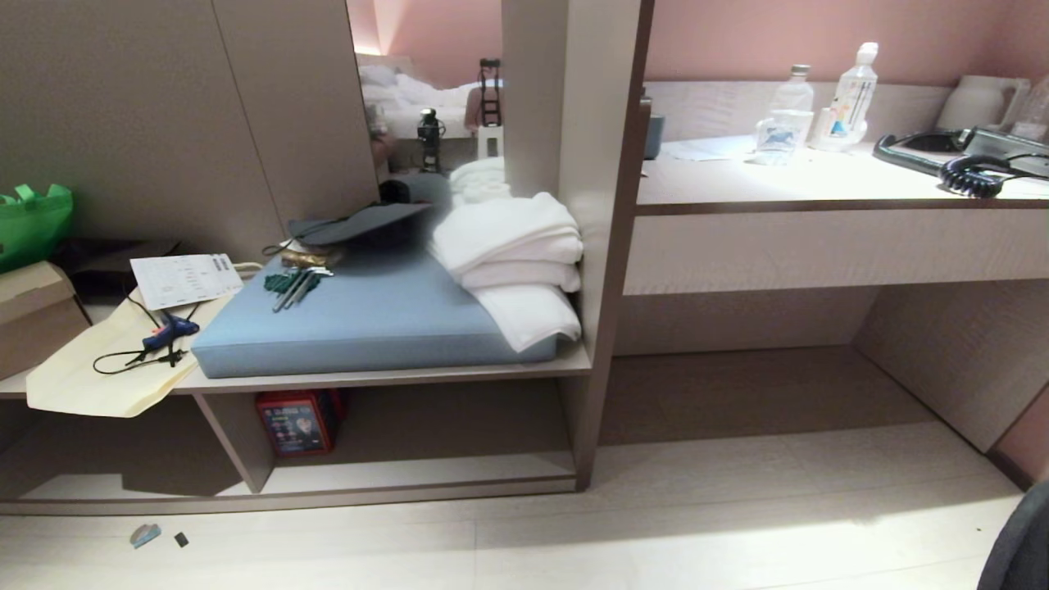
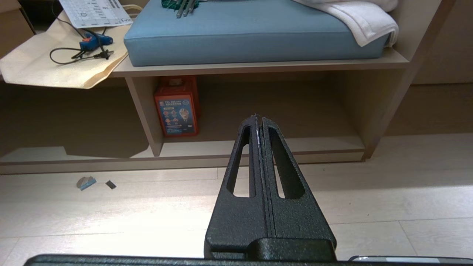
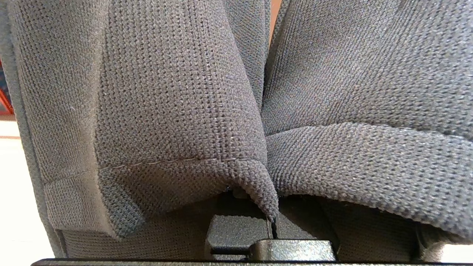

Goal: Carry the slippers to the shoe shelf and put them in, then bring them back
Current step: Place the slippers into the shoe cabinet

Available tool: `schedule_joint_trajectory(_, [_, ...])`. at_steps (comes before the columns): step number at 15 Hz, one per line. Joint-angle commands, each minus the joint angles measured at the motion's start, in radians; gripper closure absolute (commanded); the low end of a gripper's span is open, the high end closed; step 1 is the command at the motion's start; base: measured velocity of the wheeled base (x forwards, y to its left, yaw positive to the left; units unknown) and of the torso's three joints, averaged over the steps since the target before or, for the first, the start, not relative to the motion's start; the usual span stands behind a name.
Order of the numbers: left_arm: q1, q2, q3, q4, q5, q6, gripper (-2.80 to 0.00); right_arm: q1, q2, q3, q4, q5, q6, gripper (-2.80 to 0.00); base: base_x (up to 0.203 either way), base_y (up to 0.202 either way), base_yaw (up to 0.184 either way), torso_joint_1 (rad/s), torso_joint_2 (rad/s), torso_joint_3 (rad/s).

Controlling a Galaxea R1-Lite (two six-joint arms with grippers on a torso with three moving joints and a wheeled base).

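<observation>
Slippers (image 3: 177,96) fill the right wrist view: two dark grey knitted uppers pressed side by side, their fabric pinched at the right gripper (image 3: 273,221), whose jaws are clamped on them. Neither arm appears in the head view. The left gripper (image 2: 258,120) hangs above the pale floor in front of the shoe shelf (image 1: 426,485), its fingers pressed together with nothing between them. The shoe shelf is the low open cubby with a thin upright divider; a red box (image 1: 297,422) stands inside it just beside that divider. On the board directly above the shoe shelf lie a blue cushion (image 1: 369,315) and folded white towels (image 1: 516,262). A pale desk (image 1: 819,246) stands to the right of the shoe shelf.
</observation>
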Motion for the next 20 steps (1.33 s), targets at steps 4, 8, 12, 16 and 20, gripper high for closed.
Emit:
schedule_joint_trajectory(4, [0.0, 0.001, 0.0, -0.001, 0.0, 0.0, 0.0, 0.0, 0.001, 0.0, 0.001, 0.001, -0.001, 0.0, 0.0, 0.0, 0.0, 0.002, 0.0, 0.061])
schedule_joint_trajectory(8, [0.0, 0.001, 0.0, -0.001, 0.0, 0.0, 0.0, 0.0, 0.001, 0.0, 0.0, 0.001, -0.001, 0.0, -0.001, 0.019, -0.002, 0.0, 0.0, 0.001])
schedule_joint_trajectory(12, [0.0, 0.001, 0.0, 0.0, 0.0, -0.001, 0.0, 0.0, 0.001, 0.0, 0.001, 0.001, -0.001, 0.0, 0.0, 0.182, -0.002, 0.001, 0.0, 0.004])
schedule_joint_trajectory(16, [0.0, 0.001, 0.0, -0.001, 0.0, -0.001, 0.0, 0.0, 0.001, 0.0, 0.0, 0.001, -0.001, 0.0, 0.0, 0.195, -0.002, 0.003, 0.0, 0.004])
schedule_joint_trajectory(20, [0.0, 0.001, 0.0, 0.0, 0.0, 0.0, 0.0, 0.0, 0.001, 0.0, 0.001, 0.001, -0.001, 0.0, 0.0, 0.196, 0.0, 0.001, 0.0, 0.003])
